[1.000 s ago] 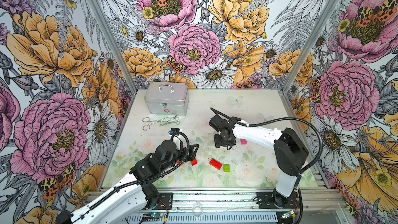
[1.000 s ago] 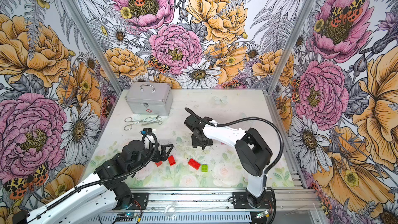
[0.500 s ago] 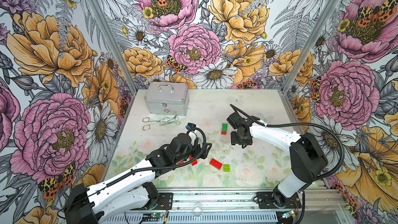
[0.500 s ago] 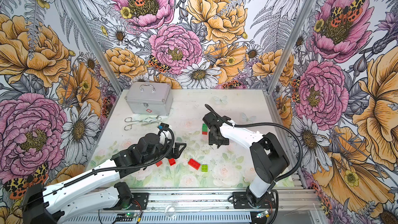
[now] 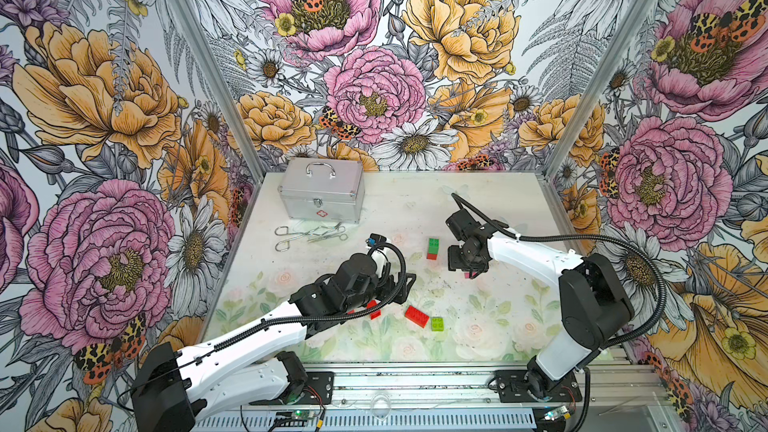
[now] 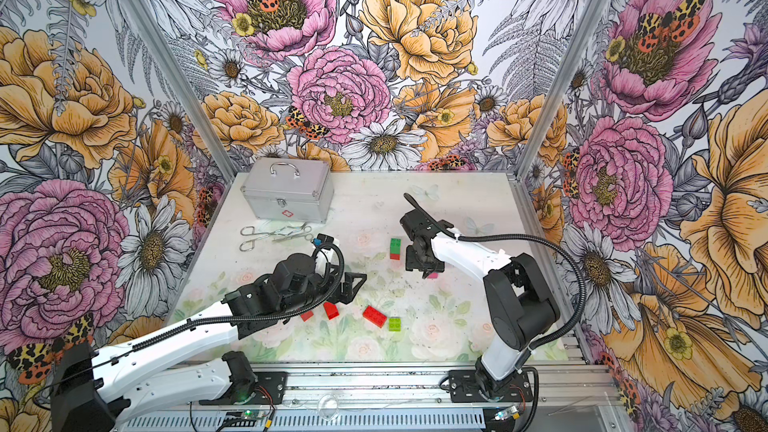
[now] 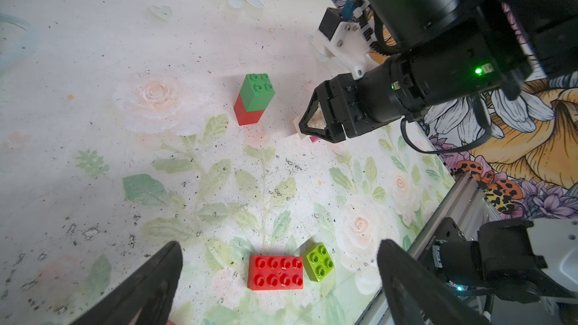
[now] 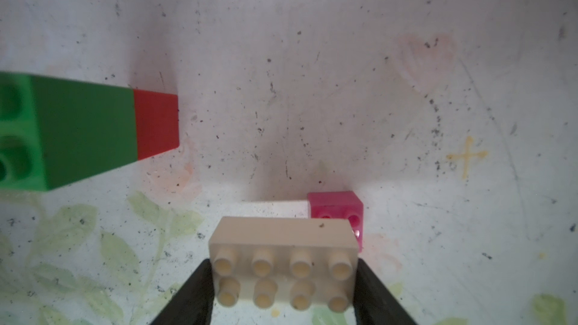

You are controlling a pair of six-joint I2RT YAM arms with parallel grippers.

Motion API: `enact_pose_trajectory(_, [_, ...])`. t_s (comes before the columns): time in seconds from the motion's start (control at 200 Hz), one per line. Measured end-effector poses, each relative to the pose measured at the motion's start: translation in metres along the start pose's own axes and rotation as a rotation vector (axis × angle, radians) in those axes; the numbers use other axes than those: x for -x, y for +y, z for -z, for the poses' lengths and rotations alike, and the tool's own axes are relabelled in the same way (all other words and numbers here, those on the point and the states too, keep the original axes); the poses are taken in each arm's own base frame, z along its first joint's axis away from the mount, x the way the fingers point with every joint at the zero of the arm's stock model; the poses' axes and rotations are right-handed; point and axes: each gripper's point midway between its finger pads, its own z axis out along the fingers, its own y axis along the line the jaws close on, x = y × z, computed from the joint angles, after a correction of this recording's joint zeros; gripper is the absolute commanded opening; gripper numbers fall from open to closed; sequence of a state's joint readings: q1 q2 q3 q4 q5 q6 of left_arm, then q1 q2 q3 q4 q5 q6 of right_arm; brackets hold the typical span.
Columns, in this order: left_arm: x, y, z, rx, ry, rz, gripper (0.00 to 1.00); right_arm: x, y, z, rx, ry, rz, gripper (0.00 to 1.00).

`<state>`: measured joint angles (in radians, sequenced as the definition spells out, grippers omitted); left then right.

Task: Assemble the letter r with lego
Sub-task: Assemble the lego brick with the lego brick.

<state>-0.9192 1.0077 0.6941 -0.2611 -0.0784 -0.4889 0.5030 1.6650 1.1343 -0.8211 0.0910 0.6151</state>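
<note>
Firmly, the right hand [image 8: 283, 276] grips the white brick [image 8: 283, 245] beside the pink brick [image 8: 336, 206].

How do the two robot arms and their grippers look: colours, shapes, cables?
Both the left arm and the right arm have white plastic links and black cylindrical joints. A black ribbed cable runs along each. The left gripper and right gripper are black, with triangular open-frame fingers. Green lights glow on the right arm.

Both top views are bright and evenly lit, shadows soft, with light seemingly from above. The right wrist view is dimmer and hazy (the near green brick [image 8: 78, 129] blurs) — the left wrist view bends toward its edges.
</note>
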Motion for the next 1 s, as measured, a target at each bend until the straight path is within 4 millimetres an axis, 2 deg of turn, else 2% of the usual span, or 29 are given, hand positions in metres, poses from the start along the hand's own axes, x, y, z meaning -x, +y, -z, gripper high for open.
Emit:
enact_pose_trajectory(0.225, [0.002, 0.000, 0.000, 0.003, -0.003, 0.000, 0.99, -0.003, 0.001, -0.003, 0.010, 0.009, 0.007, 0.41])
enact_pose_trajectory(0.46, [0.002, 0.001, 0.000, 0.008, -0.006, 0.000, 0.99, -0.011, -0.007, -0.010, -0.002, 0.032, -0.001, 0.41])
enact_pose_trajectory(1.0, [0.002, 0.001, -0.001, 0.009, -0.006, 0.001, 0.99, -0.004, -0.007, -0.013, 0.020, 0.025, 0.000, 0.41])
